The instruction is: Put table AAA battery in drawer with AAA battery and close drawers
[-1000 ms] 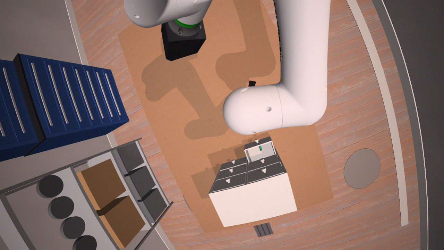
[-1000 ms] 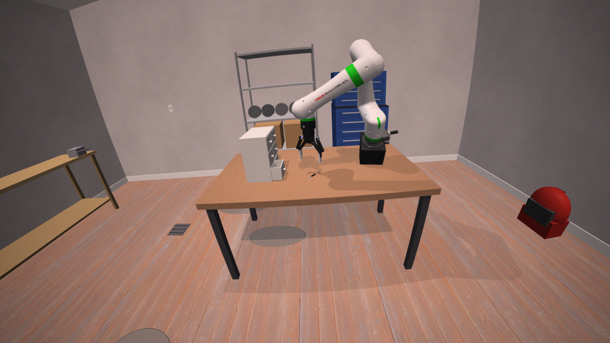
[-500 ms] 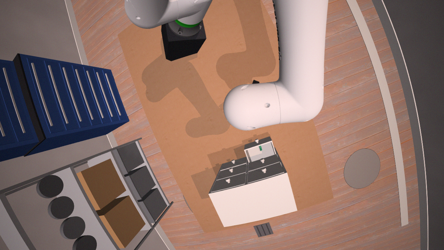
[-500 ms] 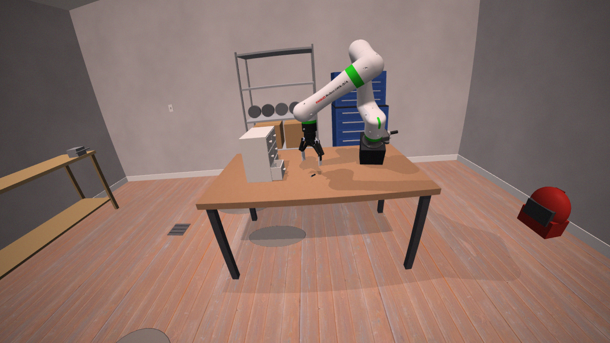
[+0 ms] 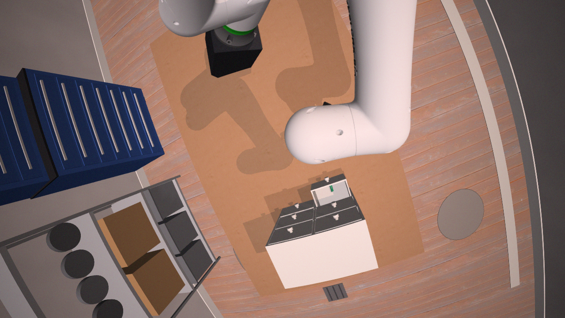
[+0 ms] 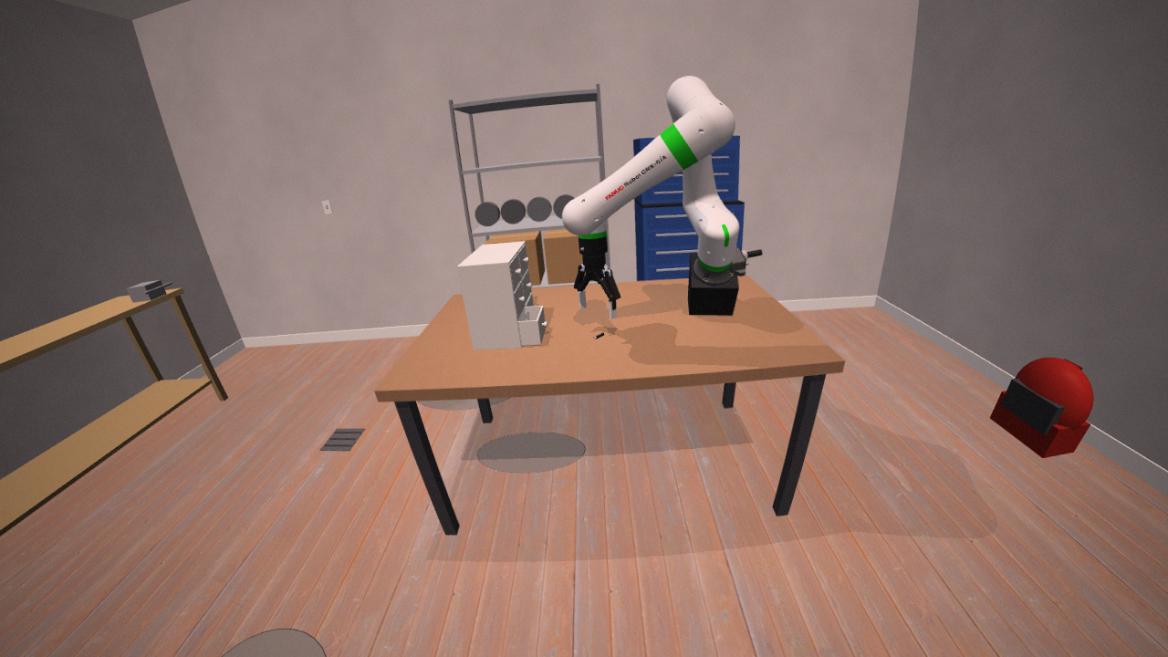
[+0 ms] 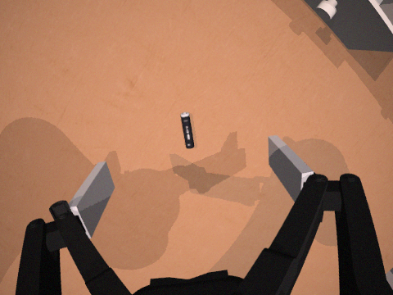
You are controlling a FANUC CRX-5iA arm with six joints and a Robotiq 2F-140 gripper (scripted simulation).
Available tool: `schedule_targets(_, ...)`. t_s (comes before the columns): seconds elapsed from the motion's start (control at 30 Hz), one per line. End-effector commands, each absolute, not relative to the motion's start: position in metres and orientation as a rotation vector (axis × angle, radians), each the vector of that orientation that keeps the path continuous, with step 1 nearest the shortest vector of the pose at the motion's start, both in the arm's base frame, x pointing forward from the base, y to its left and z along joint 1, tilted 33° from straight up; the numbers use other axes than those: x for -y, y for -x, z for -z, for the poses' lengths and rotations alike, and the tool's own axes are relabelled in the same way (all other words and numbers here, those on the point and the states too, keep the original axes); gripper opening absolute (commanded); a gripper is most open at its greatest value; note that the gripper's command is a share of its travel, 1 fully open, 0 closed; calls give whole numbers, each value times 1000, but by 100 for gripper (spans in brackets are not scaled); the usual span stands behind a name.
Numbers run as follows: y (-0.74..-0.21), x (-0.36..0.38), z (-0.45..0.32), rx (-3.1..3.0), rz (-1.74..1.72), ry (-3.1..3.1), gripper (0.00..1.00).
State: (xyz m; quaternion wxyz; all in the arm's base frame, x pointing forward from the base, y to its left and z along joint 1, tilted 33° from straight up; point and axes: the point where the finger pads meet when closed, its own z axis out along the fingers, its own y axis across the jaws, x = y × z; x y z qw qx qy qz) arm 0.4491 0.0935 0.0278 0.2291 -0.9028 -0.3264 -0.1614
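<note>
Battery (image 6: 599, 336) (image 7: 187, 130) lies untouched, fingers (image 6: 598, 310) wide open.

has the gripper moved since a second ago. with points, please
Yes: in the exterior view, the gripper (image 6: 598, 311) (image 7: 188, 163) is slightly lower, nearer the table (image 5: 221, 181) (image 6: 718, 355) (image 7: 123, 53), and a touch farther from the white chest (image 5: 323, 253) (image 6: 490, 302) (image 7: 354, 30).
</note>
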Motion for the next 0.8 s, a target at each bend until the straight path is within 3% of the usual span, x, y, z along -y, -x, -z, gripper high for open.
schedule_targets(0.0, -449, -94, -28, 894, 444, 2486, 100)
schedule_targets(0.47, -449, -94, -28, 894, 443, 2486, 100)
schedule_targets(0.5, -449, -94, -28, 894, 443, 2486, 15)
schedule_targets(0.77, -449, -94, -28, 894, 443, 2486, 15)
